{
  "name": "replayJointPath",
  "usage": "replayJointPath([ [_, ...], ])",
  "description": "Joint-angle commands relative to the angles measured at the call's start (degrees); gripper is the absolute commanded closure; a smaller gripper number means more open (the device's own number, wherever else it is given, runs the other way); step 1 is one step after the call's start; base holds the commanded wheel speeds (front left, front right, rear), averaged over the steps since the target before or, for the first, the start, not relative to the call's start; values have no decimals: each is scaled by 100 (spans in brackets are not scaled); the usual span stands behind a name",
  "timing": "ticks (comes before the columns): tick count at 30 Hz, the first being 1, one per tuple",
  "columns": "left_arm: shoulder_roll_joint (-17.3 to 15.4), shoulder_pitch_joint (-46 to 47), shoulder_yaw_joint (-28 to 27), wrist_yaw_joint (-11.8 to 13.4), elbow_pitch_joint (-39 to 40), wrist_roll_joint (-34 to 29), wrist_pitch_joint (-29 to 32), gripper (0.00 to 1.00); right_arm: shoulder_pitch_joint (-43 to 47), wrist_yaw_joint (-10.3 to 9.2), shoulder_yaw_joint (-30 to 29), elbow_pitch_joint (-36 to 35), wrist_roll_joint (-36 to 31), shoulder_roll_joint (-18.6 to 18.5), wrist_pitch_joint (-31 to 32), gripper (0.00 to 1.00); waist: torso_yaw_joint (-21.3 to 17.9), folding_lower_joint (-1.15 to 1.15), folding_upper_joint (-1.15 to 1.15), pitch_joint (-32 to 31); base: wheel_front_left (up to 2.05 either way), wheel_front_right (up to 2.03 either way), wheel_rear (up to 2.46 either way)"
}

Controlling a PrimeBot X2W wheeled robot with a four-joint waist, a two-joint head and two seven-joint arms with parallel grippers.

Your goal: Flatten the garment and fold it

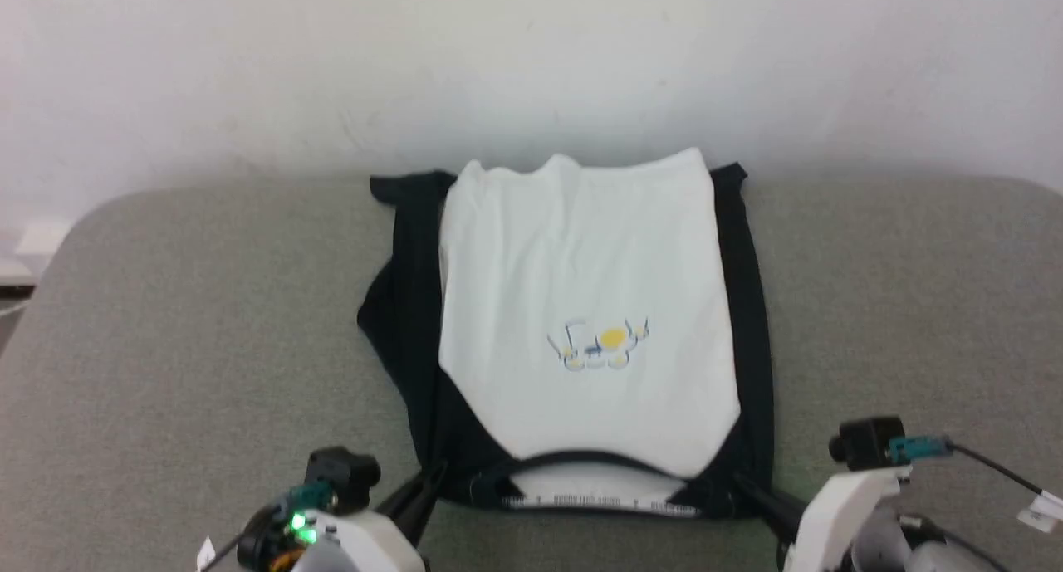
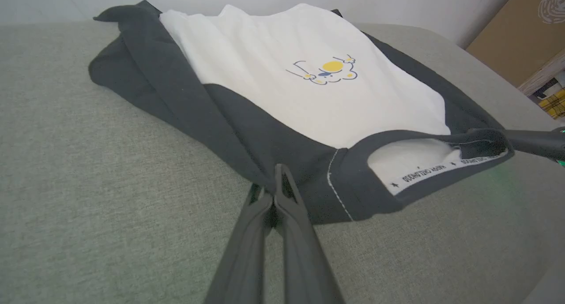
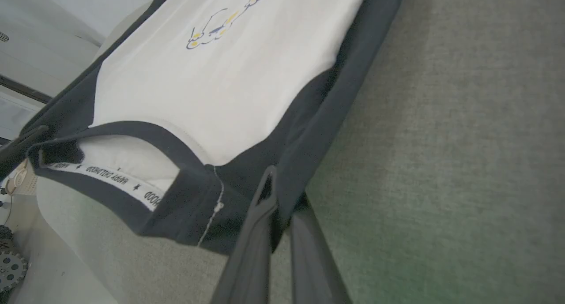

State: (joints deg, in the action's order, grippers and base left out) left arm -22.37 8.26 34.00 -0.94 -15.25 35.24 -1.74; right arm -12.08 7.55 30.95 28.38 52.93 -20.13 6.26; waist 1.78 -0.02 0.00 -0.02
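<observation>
- On the grey padded bench (image 1: 166, 323), centre: long-sleeved shirt (image 1: 585, 248), front up, collar (image 1: 594, 499) at the near edge, hem toward the wall.
- Black sleeves (image 1: 407, 306): lying along both sides; the white body lies mostly smooth.
- Left end effector (image 2: 276, 193): fingers pinched closed on the black shoulder fabric beside the collar.
- Right end effector (image 3: 273, 193): likewise clamped on the other shoulder.
- Status, as judged: flattening looks still under way, side folds not done; the fold from collar toward hem appears left.

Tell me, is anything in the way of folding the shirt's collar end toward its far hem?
Nothing visible. The left gripper and right gripper pinch the shirt beside its collar, and its white front lies bare.
</observation>
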Motion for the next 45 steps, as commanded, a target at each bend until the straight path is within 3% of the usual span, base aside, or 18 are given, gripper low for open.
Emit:
replayJointPath([
  [1, -116, -253, 9, 108, 179, 60, 81, 100, 251, -6, -105, -137, 42, -57, 196, 100, 66, 2, 0, -376, 0, 0, 0],
  [10, -456, -1374, 77, 471, 1085, 440, 667, 100, 1661, -6, -830, -1138, 171, -243, 1814, 100, 106, 2, 0, -683, 0, 0, 0],
  [15, -675, -1853, 203, 510, 1369, 702, 1143, 100, 2367, -6, -1339, -1741, 47, -237, 2689, 100, 153, 2, 0, -671, 0, 0, 0],
  [19, -792, -2108, 318, 508, 1436, 892, 1499, 100, 2870, -6, -1763, -2128, -208, -67, 3286, 100, 195, 2, 0, -630, 0, 0, 0],
  [26, -685, -2078, 346, 517, 1258, 903, 1428, 100, 3339, -6, -2292, -2667, -976, 373, 3881, 100, 209, 2, 0, -505, 0, 0, 0],
  [27, -661, -2040, 328, 536, 1233, 873, 1367, 41, 3336, -6, -2369, -2752, -1090, 417, 3876, 100, 204, 2, 0, -481, 0, 0, 0],
  [28, -638, -1997, 310, 545, 1216, 848, 1309, 0, 3305, -6, -2444, -2853, -1206, 453, 3824, 51, 199, 2, 0, -457, 0, 0, 0],
  [29, -620, -1952, 283, 544, 1211, 834, 1247, 0, 3272, -6, -2510, -2939, -1275, 499, 3803, 0, 194, 2, 0, -434, 0, 0, 0],
  [40, -631, -1257, -379, 698, 1710, 715, 533, 0, 2520, -6, -3170, -4047, -1314, 656, 3238, 0, 103, 2, 0, -72, 0, 0, 0],
  [45, -473, -639, -772, 738, 1794, 682, 61, 0, 1731, -6, -3415, -4280, -2010, 664, 1677, 0, 7, 2, 0, 287, 0, 0, 0],
])
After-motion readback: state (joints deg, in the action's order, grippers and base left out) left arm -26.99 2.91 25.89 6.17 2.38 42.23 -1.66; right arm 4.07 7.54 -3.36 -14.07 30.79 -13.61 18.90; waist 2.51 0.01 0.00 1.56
